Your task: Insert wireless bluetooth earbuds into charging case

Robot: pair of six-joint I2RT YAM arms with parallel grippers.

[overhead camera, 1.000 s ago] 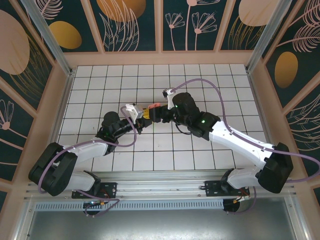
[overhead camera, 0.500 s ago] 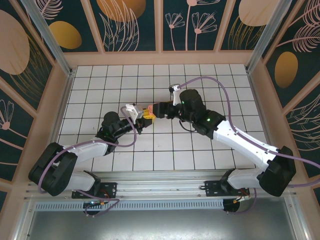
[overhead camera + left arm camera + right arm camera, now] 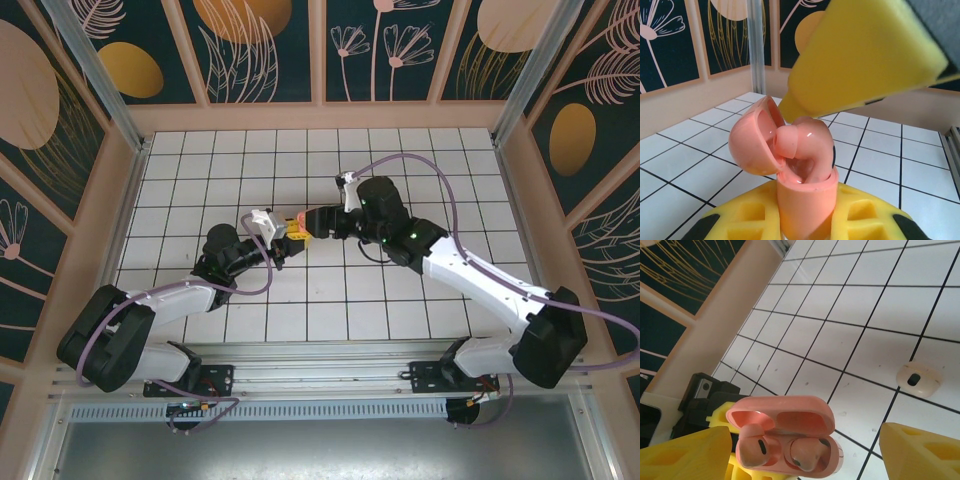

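My left gripper (image 3: 802, 222) is shut on a pink charging case (image 3: 802, 200), held upright between its yellow pads (image 3: 867, 220) with the lid (image 3: 752, 145) hinged open. Two pinkish earbuds sit in the case (image 3: 785, 440). One earbud (image 3: 752, 447) stands high out of its well and the other (image 3: 807, 452) lies lower. My right gripper (image 3: 805, 445) hovers just above the case, open, with a yellow finger (image 3: 922, 450) on each side and nothing between them. In the top view the case (image 3: 303, 217) is mid-table between the left gripper (image 3: 290, 232) and the right gripper (image 3: 318, 222).
A pale beige earbud (image 3: 917, 380) lies loose on the white tiled floor (image 3: 850, 305) beyond the case. Wooden walls (image 3: 320, 115) with dark panels enclose the table. The arms' purple cables (image 3: 420, 165) loop over the middle.
The right arm has drawn back a little to the right of the case, its jaws still open. The left arm and the case have not moved.
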